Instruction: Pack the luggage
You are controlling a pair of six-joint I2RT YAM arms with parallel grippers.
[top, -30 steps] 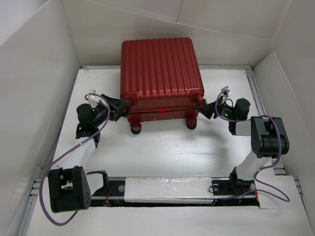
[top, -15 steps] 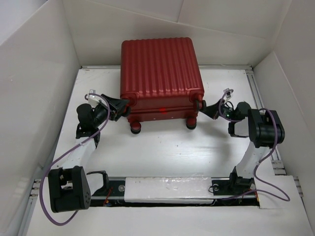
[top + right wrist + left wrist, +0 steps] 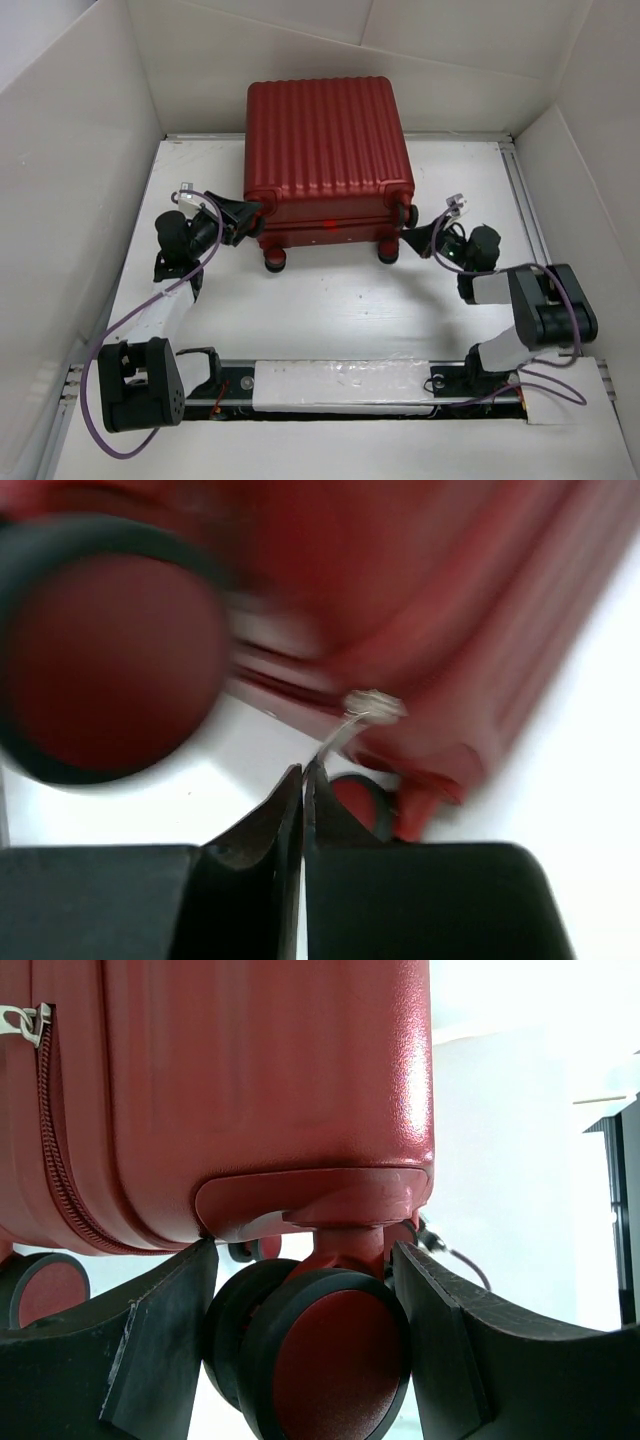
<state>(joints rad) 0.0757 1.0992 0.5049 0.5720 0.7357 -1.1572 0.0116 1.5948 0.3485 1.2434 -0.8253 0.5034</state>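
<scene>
Dark-red ribbed hard-shell luggage [image 3: 325,150], zipped shut, lying flat at the far middle of the white bench [image 3: 330,310], ribbed shell up, wheeled end facing near. No sign of anything packed yet. Judged step in hand: getting the zip undone before any packing.

At the near-left corner, left gripper [image 3: 255,218] clamped across the left caster wheel [image 3: 330,1360], one pad against each side, steadying the case. At the near-right corner, right gripper [image 3: 303,770] closed tight, fingertips meeting on the thin tab of the silver zipper pull [image 3: 368,706], close to the right caster wheel [image 3: 100,650], large and smeared in the wrist view. Blurred picture there, so a hold on the tab likely rather than certain.

For a clean pull:
- Keep the left clamp firm, against any sliding or swivelling on the casters.
- Draw the pull along the line of the zipper track [image 3: 60,1150], never outward from the shell; thin tab, flat pads, easy to lose.
- Go slowly round the corner, turning the wrist with the curve of the seam.
- Watch for creep of the case toward the right, and for the tab slipping; at any sign of either, ease off and regrip nearer the slider.
</scene>
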